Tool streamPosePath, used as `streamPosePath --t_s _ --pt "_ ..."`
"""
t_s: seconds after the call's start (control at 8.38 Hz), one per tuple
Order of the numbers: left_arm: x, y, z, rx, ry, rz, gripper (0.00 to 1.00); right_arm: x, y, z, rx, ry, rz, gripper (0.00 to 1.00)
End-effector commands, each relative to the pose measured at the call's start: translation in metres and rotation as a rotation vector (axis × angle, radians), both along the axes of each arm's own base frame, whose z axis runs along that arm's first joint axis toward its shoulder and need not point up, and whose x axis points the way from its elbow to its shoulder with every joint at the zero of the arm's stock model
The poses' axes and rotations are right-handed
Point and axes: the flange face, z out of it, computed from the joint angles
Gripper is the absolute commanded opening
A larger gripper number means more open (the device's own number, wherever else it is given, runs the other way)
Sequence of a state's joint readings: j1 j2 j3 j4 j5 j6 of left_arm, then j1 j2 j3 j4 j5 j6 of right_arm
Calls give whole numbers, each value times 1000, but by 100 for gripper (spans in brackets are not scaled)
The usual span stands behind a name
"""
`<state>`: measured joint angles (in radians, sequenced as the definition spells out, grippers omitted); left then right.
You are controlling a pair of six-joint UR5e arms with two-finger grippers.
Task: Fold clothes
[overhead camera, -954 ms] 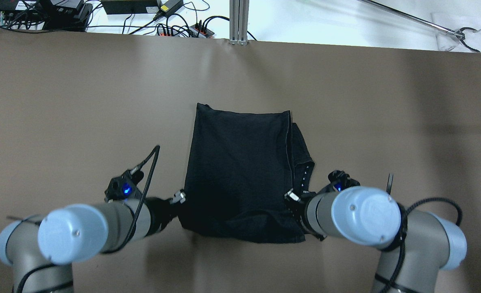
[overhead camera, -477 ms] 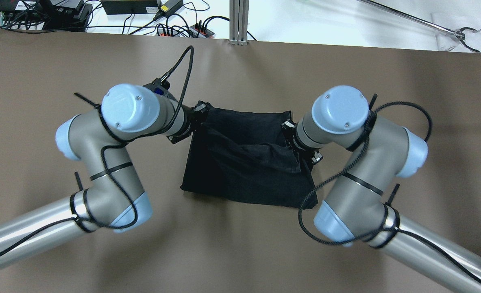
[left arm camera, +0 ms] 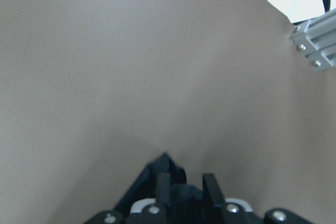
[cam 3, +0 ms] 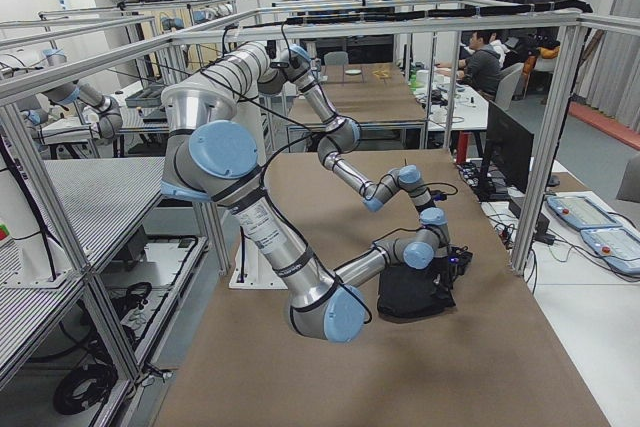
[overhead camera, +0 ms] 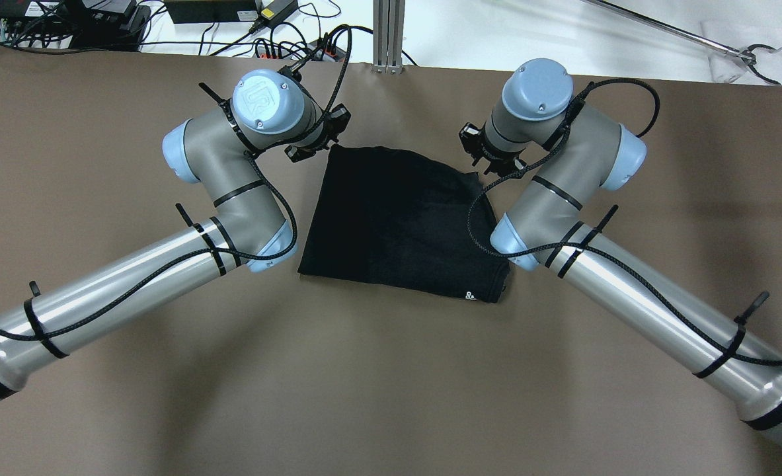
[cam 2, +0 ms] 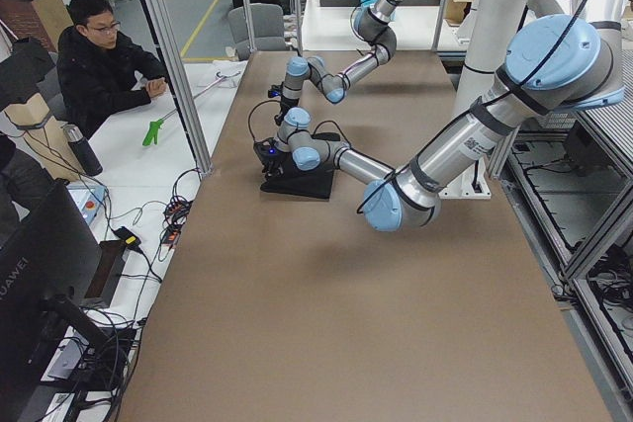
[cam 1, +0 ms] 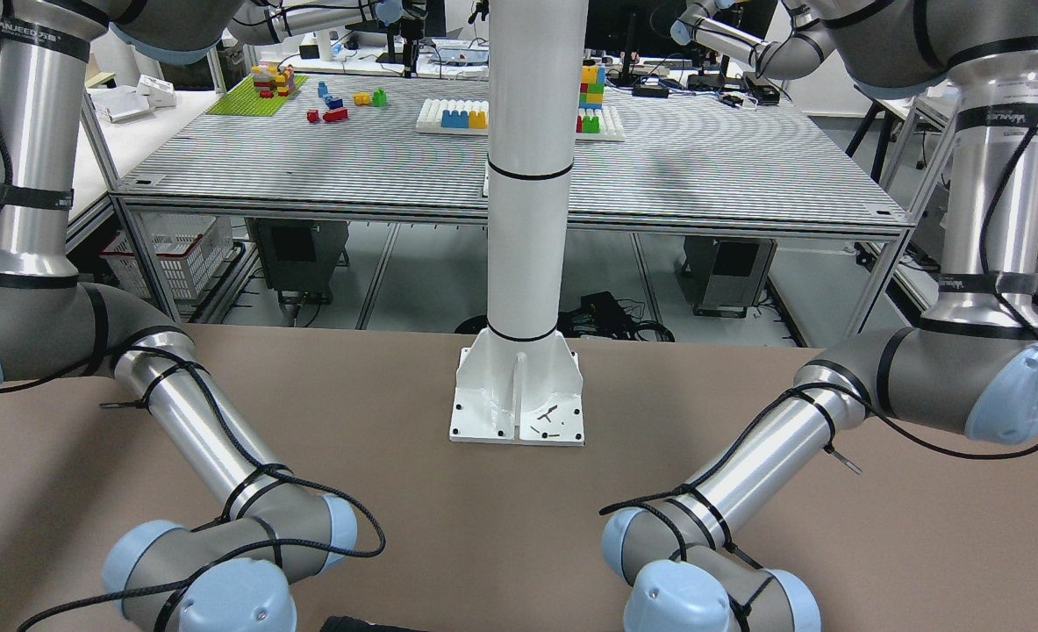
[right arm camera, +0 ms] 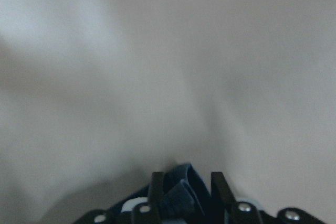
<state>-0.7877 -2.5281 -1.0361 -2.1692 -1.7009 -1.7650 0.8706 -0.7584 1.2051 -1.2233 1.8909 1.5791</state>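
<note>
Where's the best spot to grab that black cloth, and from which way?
Probably a corner. The black cloth is thin, so its middle gives nothing to pinch. Come in low from outside an edge and close on the corner's layers. The left gripper and right gripper show this: each has fabric between its fingers at a far corner.

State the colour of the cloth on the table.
The cloth is black, with a small white mark near one corner; clearest overhead.

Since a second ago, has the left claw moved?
Yes. The left claw, holding the cloth, moved forward toward the post at the far edge.
</note>
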Motion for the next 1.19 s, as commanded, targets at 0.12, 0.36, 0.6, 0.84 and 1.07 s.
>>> streamPosePath --t_s 0.12,0.36,0.6,0.84,1.07 --pt "-31 -47 17 69 -68 -20 95 44 -47 -2 170 65 -71 95" --pt "-47 -53 9 83 -58 -29 95 50 -39 2 185 60 -74 95" --pt "-83 -63 24 102 -78 26 95 63 -19 26 235 85 -130 95" --pt "-145 -56 89 226 -313 176 95 104 -10 74 395 209 -313 95" --pt "-258 -29 147 373 -551 328 95 205 -28 145 534 401 -484 95"
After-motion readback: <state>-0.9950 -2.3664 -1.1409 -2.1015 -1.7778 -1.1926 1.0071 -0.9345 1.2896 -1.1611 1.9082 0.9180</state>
